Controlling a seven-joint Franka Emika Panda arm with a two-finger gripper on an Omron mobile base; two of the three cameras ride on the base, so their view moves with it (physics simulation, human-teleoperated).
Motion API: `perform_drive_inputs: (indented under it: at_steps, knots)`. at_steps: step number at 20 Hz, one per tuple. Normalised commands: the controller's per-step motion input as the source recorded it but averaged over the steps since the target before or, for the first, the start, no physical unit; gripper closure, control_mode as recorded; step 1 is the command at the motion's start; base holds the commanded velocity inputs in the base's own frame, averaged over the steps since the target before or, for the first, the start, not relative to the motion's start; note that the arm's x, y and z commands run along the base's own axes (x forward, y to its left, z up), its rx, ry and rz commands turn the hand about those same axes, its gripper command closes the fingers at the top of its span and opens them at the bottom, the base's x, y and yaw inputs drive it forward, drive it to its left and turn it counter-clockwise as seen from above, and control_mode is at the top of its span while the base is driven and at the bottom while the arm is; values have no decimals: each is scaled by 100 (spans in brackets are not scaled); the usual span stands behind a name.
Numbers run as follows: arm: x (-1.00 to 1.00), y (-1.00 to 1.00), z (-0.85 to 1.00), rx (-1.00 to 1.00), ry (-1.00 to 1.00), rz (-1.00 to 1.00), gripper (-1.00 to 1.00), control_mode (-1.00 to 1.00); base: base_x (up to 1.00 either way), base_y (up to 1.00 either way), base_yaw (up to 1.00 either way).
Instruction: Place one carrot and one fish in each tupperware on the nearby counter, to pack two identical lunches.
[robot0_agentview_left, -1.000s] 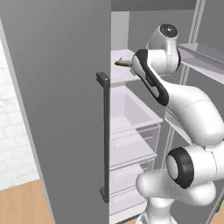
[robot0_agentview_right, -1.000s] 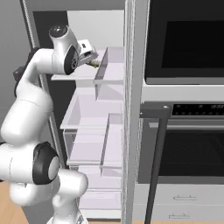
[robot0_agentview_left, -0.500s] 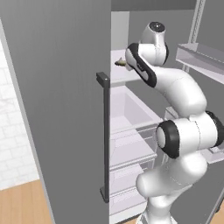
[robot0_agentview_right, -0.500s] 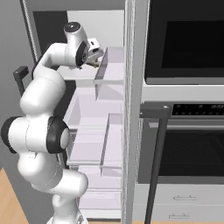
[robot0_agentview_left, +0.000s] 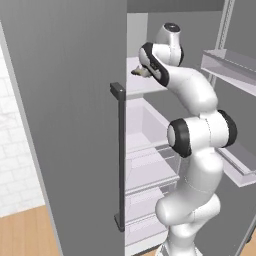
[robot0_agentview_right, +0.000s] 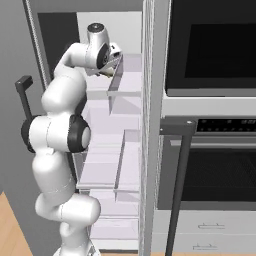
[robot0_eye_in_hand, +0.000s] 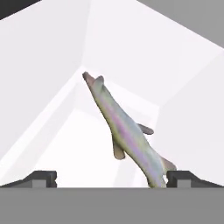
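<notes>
A long silvery fish with a pinkish sheen lies on the white upper shelf of the open fridge, its tail toward the hand. My gripper is open just in front of it. One fingertip stands far to the fish's left, and the other fingertip sits beside the tail; nothing is held. In the left base view the fish shows as a small tan shape on the shelf by my wrist. It shows the same way in the right base view. The carrot, tupperware and counter are out of view.
The grey fridge door with its dark handle stands open on the left, and door bins hang on the right. Clear drawers sit below the shelf. Built-in ovens with a dark bar handle stand to the fridge's right.
The arm has folded upright and pushed the hand further in toward the upper shelf. The fish has stayed in place, and the jaws have stayed open.
</notes>
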Motion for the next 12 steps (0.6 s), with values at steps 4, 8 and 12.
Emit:
perform_drive_inputs:
  at_steps: [4, 8, 12]
  knots:
    - [59, 0, -25, 0, 3, 7, -100, -100, 0, 0, 0]
    - [54, 0, -24, 0, 3, 7, -100, -100, 0, 0, 0]
    - [49, -2, -21, 0, 1, 6, -100, -100, 0, 0, 0]
